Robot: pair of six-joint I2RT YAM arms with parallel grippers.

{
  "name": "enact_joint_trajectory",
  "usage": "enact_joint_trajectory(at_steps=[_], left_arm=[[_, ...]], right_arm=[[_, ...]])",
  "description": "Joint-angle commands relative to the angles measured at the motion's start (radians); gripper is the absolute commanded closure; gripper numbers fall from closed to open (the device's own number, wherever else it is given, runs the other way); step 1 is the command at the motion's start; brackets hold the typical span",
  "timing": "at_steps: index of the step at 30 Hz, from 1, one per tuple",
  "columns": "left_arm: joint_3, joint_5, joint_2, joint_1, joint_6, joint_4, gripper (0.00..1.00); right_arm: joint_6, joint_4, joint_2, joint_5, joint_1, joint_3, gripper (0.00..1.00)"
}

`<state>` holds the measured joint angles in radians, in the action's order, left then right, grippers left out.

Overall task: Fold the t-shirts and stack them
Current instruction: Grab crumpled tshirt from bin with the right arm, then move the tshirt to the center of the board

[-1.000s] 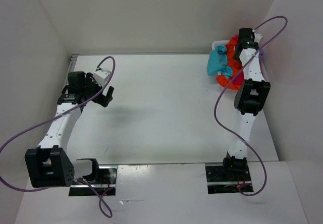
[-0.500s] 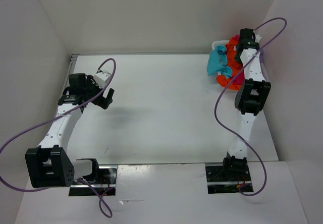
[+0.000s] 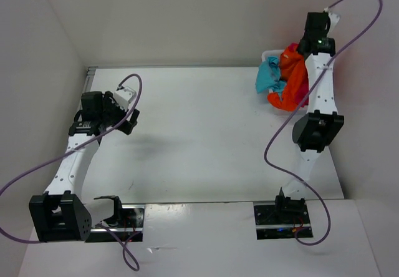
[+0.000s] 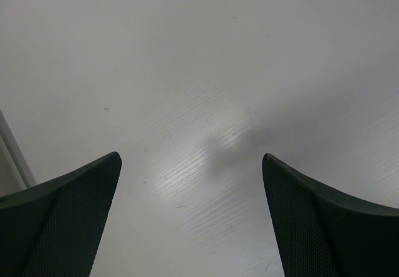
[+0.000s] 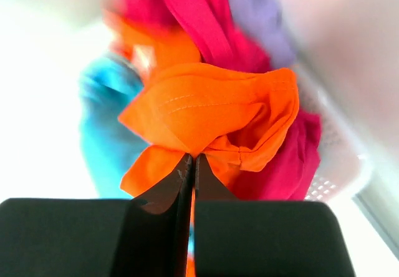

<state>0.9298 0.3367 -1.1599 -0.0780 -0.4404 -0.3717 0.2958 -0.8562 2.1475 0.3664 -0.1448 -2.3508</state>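
Observation:
The t-shirts lie bunched in a white mesh basket (image 5: pixel 340 158) at the table's far right corner. My right gripper (image 5: pixel 192 156) is shut on a fold of the orange t-shirt (image 5: pixel 212 111), which hangs stretched below it (image 3: pixel 295 77) above the pile. A turquoise shirt (image 3: pixel 269 76) droops over the basket's left side, also turquoise (image 5: pixel 106 121) in the right wrist view. Magenta cloth (image 5: pixel 206 21) and a bit of lavender (image 5: pixel 259 15) sit behind the orange. My left gripper (image 4: pixel 192 165) hovers open over bare table at the far left, nothing between its fingers.
White walls close in the table on the left, back and right. The basket (image 3: pixel 269 56) stands against the right wall. Purple cables loop from both arms. The white tabletop (image 3: pixel 199 133) stretches between the two arms.
My right gripper has shut on the orange t-shirt and risen, pulling it up out of the pile. The left arm stayed essentially where it was.

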Motion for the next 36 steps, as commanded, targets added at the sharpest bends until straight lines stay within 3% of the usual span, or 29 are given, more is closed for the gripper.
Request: enact_joint_trajectory(at_steps=[1,6,11,14,17,23,24,27,32,34,36], left_arm=[[0.0,-0.001,0.045,0.001,0.023,0.043,0.0],[0.0,-0.021,0.086,0.001,0.032,0.043,0.0],[0.0,-0.041,0.123,0.001,0.063,0.043,0.0],[0.0,-0.05,0.151,0.001,0.081,0.043,0.0],[-0.009,-0.071,0.187,0.001,0.091,0.034,0.0],[0.0,-0.14,0.22,-0.008,0.164,0.068,0.0],[0.012,-0.165,0.22,-0.02,0.186,0.079,0.0],[0.041,-0.209,0.23,-0.029,0.209,0.1,0.0],[0.082,-0.246,0.241,-0.06,0.209,0.145,0.0],[0.095,-0.236,0.232,-0.06,0.171,0.145,0.0],[0.104,-0.205,0.221,-0.06,0.137,0.145,0.0]], right_arm=[[-0.017,0.042,-0.238,0.091,0.05,-0.149,1.0],[-0.017,0.078,-0.357,0.105,0.074,-0.238,1.0],[-0.04,0.108,-0.445,0.053,0.074,-0.156,1.0],[-0.059,0.131,-0.475,0.032,0.14,-0.169,1.0],[-0.154,0.17,-0.488,0.086,0.316,-0.248,1.0],[-0.362,0.215,-0.453,0.054,0.77,-0.452,1.0],[-0.347,0.215,-0.452,0.022,0.825,-0.478,1.0],[-0.284,0.192,-0.452,0.008,0.837,-0.431,1.0],[-0.054,0.151,-0.462,0.163,0.821,-0.225,1.0],[0.116,0.063,-0.425,0.109,0.756,-0.124,1.0],[0.176,0.04,-0.425,0.028,0.723,-0.006,1.0]])
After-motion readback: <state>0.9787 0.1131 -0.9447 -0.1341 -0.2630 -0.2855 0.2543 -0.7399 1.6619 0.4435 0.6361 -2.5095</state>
